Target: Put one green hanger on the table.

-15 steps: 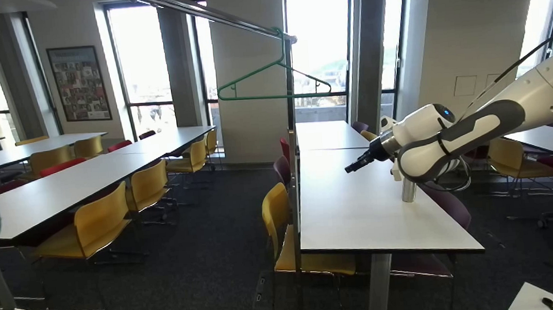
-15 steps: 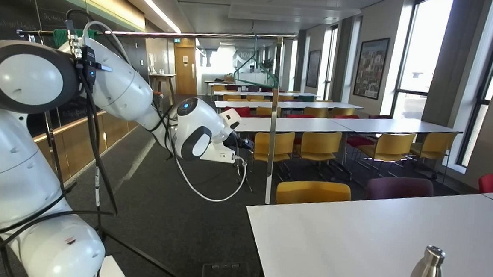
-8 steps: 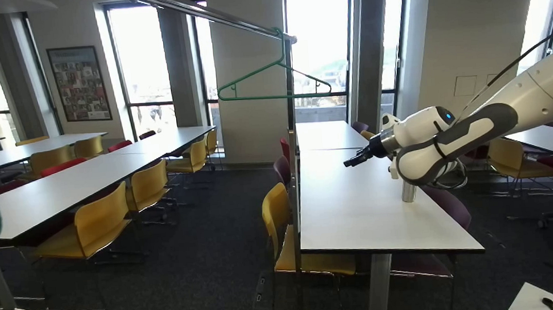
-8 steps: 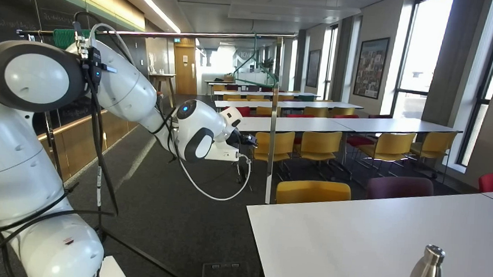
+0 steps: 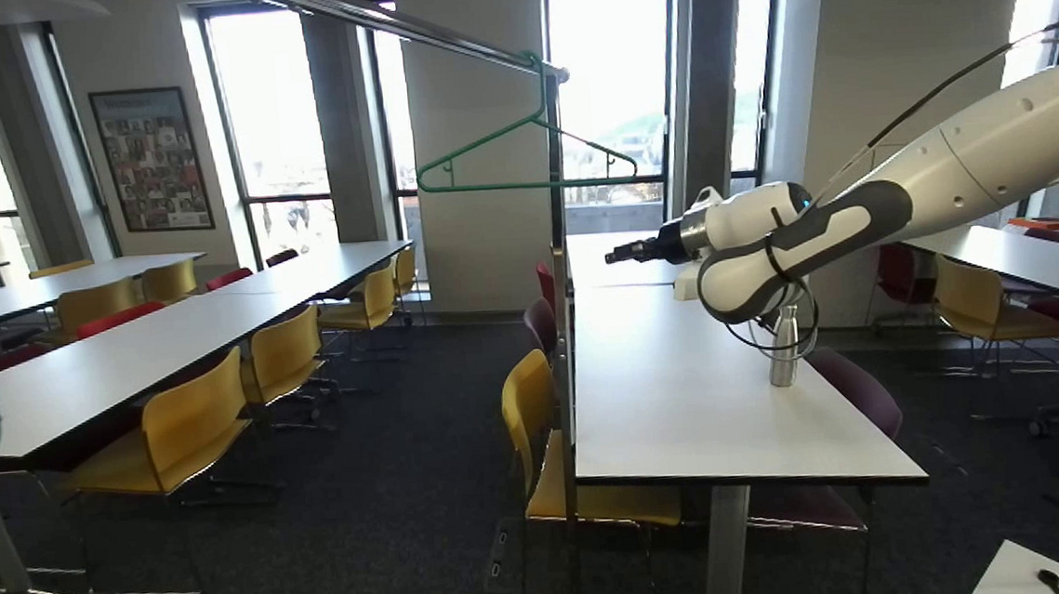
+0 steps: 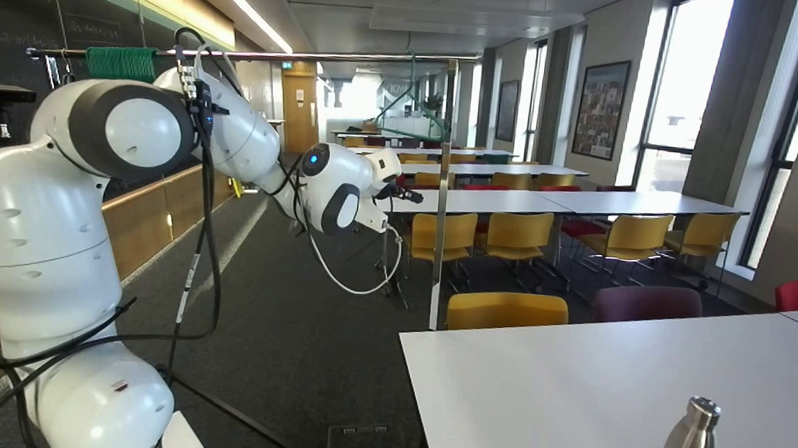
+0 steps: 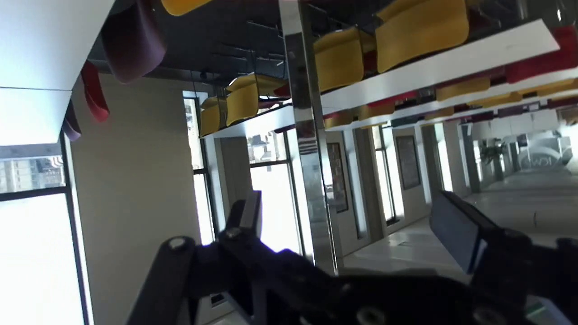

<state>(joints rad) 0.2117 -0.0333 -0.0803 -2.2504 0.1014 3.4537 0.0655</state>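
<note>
So the hanger (image 5: 526, 185) is up on the rail (image 5: 418, 33), hooked pretty near the post (image 5: 560, 220). The claw (image 7: 352, 221) is spread wide in the wrist view and sits lower than the hanger in both exterior views. Plus a bottle (image 5: 785, 358) stands on the counter (image 5: 688, 426).

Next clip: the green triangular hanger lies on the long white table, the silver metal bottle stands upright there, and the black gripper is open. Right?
No, the green triangular hanger isn't on the long white table; both exterior views show it hanging from the metal rail. The silver metal bottle stands upright on that table and the black gripper is open.
</note>
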